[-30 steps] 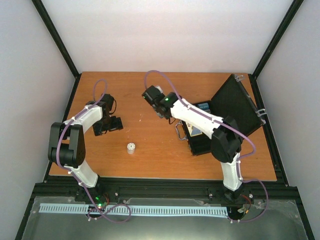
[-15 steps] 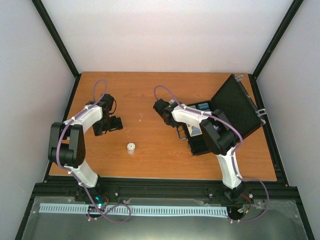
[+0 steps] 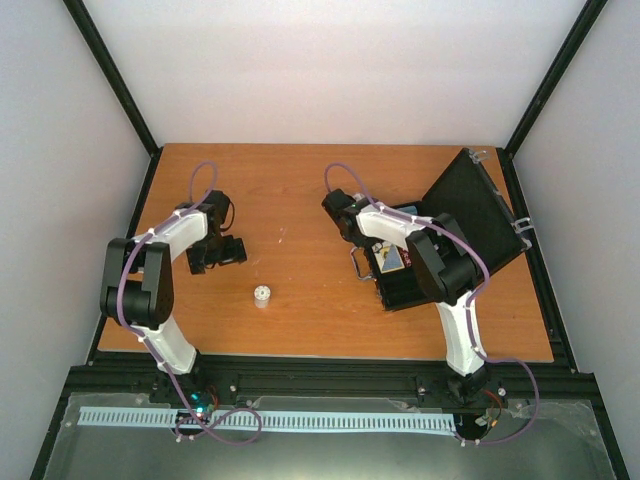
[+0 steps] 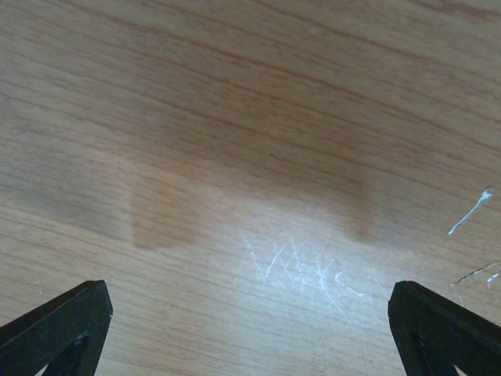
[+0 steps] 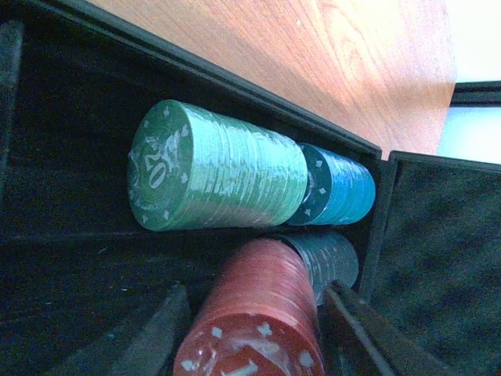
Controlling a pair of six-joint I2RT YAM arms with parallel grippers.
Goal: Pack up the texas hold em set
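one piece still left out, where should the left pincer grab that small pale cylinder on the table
Grip the pale cylinder by its round side wall, coming straight down from above. It stands upright and alone on the table, so the open left pincer can straddle opposite sides.

Scratched wooden table in a plain booth.
Pale scratches cross the table's grain; white walls rise behind it, black frame posts stand at its far corners, and a white slotted strip lies below its near edge.
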